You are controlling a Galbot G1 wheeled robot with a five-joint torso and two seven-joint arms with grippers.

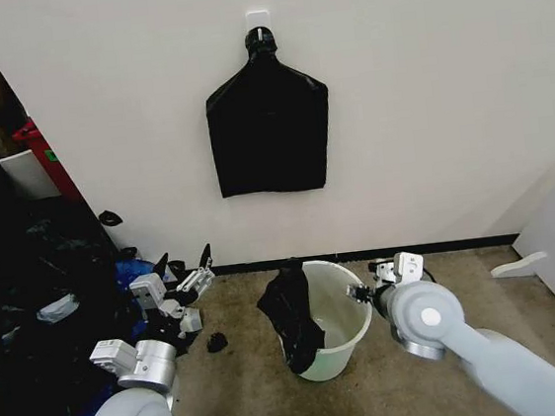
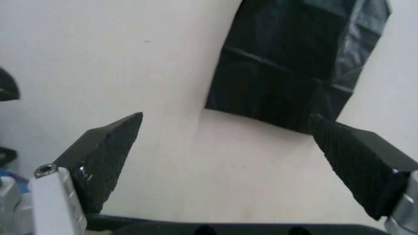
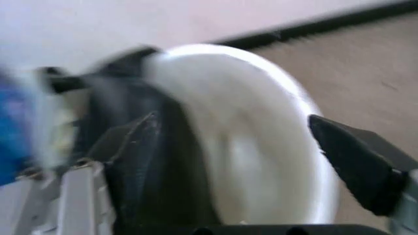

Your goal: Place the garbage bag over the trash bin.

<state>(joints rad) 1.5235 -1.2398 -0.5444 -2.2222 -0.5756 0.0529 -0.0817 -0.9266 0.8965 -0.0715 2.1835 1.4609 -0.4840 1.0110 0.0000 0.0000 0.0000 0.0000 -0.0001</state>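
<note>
Head view: your garbage bag (image 1: 291, 316) drapes the trash bin's (image 1: 355, 334) left rim.
Left gripper (image 1: 183, 259) spread, left, clear; right gripper (image 1: 357, 293) spread at the right rim.

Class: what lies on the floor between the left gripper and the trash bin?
In the head view, between left gripper and trash bin: a small black scrap on bare floor.

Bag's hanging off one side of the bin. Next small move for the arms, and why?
Probably bring the open right gripper over to the garbage bag: it is draped in a bunch over the left rim of the trash bin, mouth unspread. The right gripper, open, sits at the opposite rim, holding nothing.
</note>
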